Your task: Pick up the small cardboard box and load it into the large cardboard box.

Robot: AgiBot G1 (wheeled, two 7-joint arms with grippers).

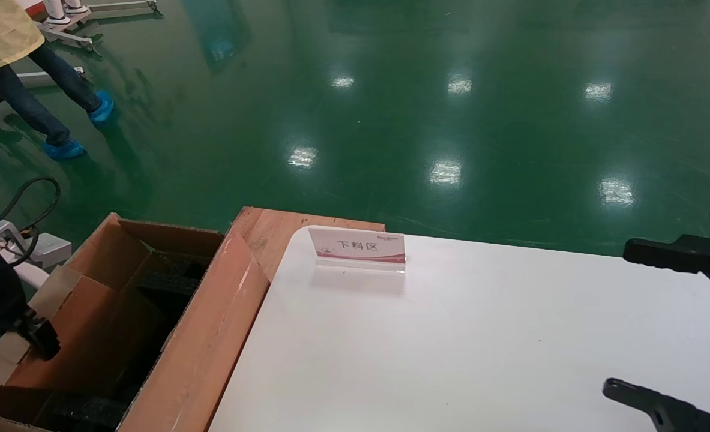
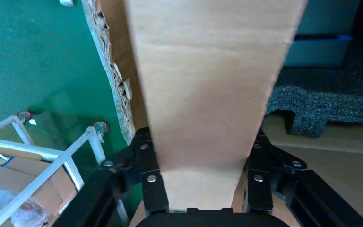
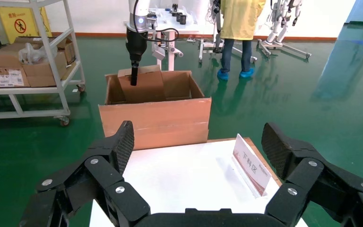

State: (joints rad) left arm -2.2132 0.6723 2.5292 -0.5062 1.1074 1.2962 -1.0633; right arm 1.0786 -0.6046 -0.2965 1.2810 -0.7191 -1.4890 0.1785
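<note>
At the head view's lower left, the left gripper (image 1: 42, 339) is releasing the small cardboard box (image 1: 90, 324), which stands long axis upright inside the large cardboard box (image 1: 210, 336), its top poking above the rim. At right, the right gripper (image 1: 661, 324) hangs spread wide and empty over the white table (image 1: 451, 348).

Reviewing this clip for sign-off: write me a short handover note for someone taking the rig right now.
Left tool: releasing the small cardboard box, which stands upright inside the large cardboard box, beside the black foam.
Right tool: open, empty, idle above the white table, near the sign stand.
Done: small box picked up and brought into the large box.
Left: finish releasing it, withdraw the left arm.
</note>
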